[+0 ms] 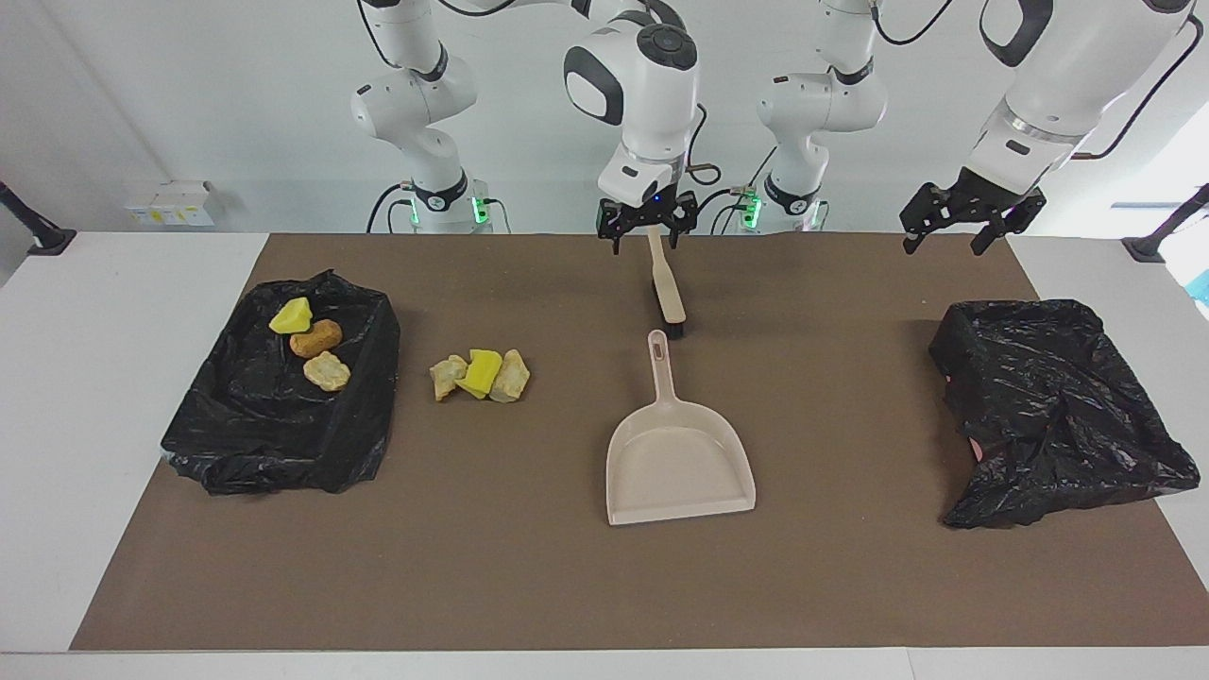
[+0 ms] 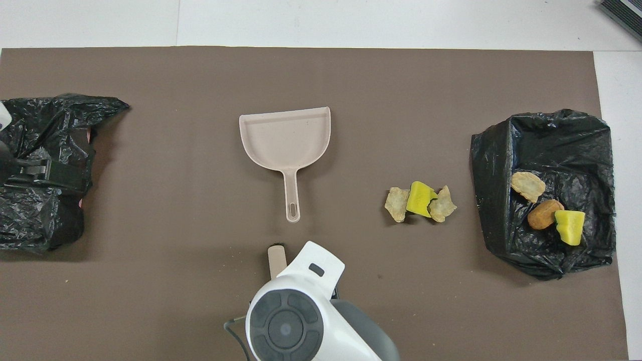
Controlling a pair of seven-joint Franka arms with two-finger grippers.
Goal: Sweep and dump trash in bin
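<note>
the right gripper hangs over the top end of the brush, its jaws spread to either side of the handle with a gap showing, so not closed on it. the brush lies on the brown mat with its dark bristles toward the dustpan, just nearer to the robots than the dustpan's handle tip and not touching it. the left gripper hangs with jaws spread wide and nothing between them, high over the crumpled black bag at the left arm's end.

taking the dustpan as the mark: it lies flat at the middle of the mat, handle toward the robots, open lip away from them. three loose chunks of trash, one yellow between two tan, sit touching in a cluster beside the dustpan toward the right arm's end. further that way is the bin lined with black plastic, holding three more chunks, yellow, orange-brown and tan.

the facing view shows the jaws and the whole brush; from overhead the right arm's wrist covers all but a stub of the brush, and the left gripper shows only as a dark shape over the bag. overhead shows clear mat between dustpan and cluster, and a strip between the cluster and the bin's wall.
</note>
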